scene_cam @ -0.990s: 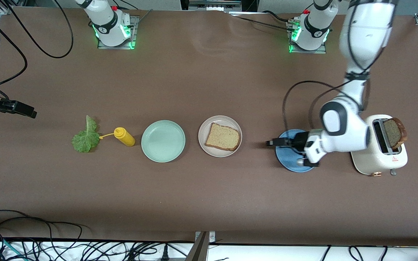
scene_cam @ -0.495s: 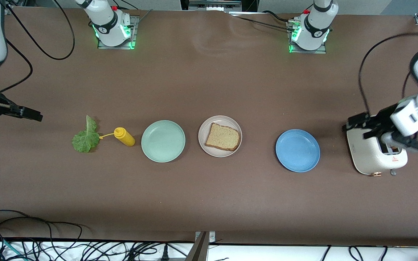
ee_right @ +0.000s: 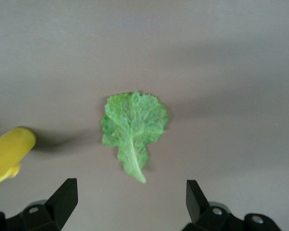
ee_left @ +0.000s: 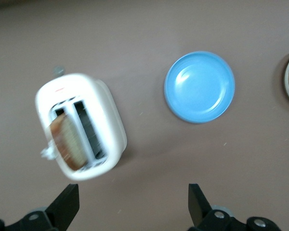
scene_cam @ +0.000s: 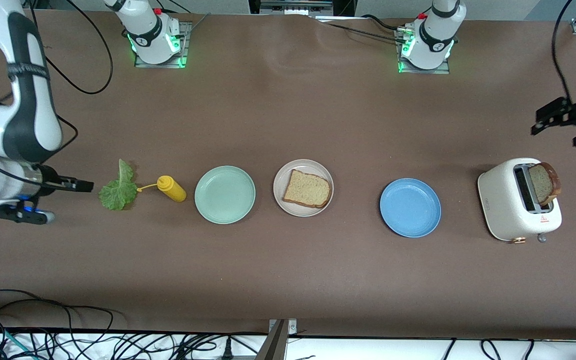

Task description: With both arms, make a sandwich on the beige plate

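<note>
So on the brown table [scene_cam: 288, 125] there's a row of stuff. The beige plate [scene_cam: 281, 197] sits about mid-table with one slice of bread [scene_cam: 307, 189] lying flat on it — no lettuce or second slice on it yet. Beside it toward the right arm's end is a mint-green plate [scene_cam: 225, 194], then a yellow mustard bottle [scene_cam: 171, 188] lying on its side, then the lettuce leaf [scene_cam: 117, 189] flat on the table, just beside the bottle's nozzle.

Toward the left arm's end there's a blue plate [scene_cam: 410, 207], and past that a white toaster [scene_cam: 508, 210] with a second, browner slice of toast [scene_cam: 544, 183] sticking up out of one slot; the other slot looks empty.

The right gripper [scene_cam: 80, 186] is still up in the air, coming down toward the lettuce, on the side away from the bottle. In the right wrist view its fingers [ee_right: 62, 197] are spread wide with the leaf [ee_right: 133, 127] between and ahead of them, holding nothing.

The left gripper [scene_cam: 550, 116] is up in the air at the table's edge, over bare table near the toaster. Its fingers [ee_left: 196, 202] are spread wide too and empty — the left wrist view looks down on the toaster [ee_left: 84, 127] and the blue plate [ee_left: 200, 86].
</note>
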Controlling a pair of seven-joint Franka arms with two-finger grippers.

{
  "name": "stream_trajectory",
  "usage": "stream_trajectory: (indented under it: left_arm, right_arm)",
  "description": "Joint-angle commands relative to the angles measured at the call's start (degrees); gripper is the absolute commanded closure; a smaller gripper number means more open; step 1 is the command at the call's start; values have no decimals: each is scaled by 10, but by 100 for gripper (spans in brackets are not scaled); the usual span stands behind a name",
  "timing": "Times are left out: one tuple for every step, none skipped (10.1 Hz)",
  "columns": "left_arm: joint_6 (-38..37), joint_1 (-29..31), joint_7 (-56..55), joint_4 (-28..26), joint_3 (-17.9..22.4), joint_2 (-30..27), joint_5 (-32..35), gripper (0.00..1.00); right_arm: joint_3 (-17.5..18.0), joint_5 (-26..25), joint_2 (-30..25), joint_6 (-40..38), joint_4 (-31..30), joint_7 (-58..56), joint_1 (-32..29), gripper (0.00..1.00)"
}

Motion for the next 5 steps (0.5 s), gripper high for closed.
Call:
stream_trajectory:
  left_arm:
    - [-93,4,-40,24,0,-19,41,0]
    - [-113,4,-75,40,-6,-19,56,0]
    - [-123,4,-102,50,-9,-19,56,0]
    - [-127,4,-118,51,-13,-18,56,0]
    - [-127,4,-140,53,-24,-18,50,0]
  right_arm:
    - [0,10,35,42,-26,-6,0,0]
    - [2,10,35,60,-54,-6,0,0]
    - [2,10,35,70,-80,1,2,0]
    - [3,11,36,70,-93,2,3,0]
    - [3,11,37,79,-108,1,3,0]
